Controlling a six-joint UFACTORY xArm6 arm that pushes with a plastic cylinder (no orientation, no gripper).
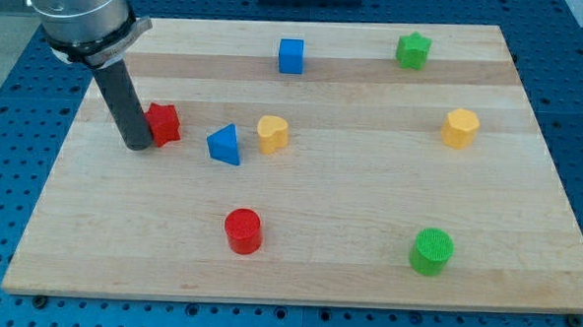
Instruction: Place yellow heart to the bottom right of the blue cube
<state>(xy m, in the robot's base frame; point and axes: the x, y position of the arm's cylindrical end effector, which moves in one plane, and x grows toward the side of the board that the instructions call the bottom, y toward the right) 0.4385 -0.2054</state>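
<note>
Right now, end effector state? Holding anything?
No gripper: my tip holds nothing, resting on the board just left of the red block, touching or nearly so; far from the yellow heart.

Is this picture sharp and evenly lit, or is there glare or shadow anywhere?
Camera view: evenly lit and sharp; the blocks cast only faint shadows on the wooden board; no strong glare; my tip sits in focus just left of the red block.

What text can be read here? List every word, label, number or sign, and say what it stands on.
None: no readable text anywhere in the camera view.
The wooden board, the dark rod ending in my tip and the arm's grey housing carry no markings.
The blocks, including the yellow heart and the blue cube, have plain faces.
</note>
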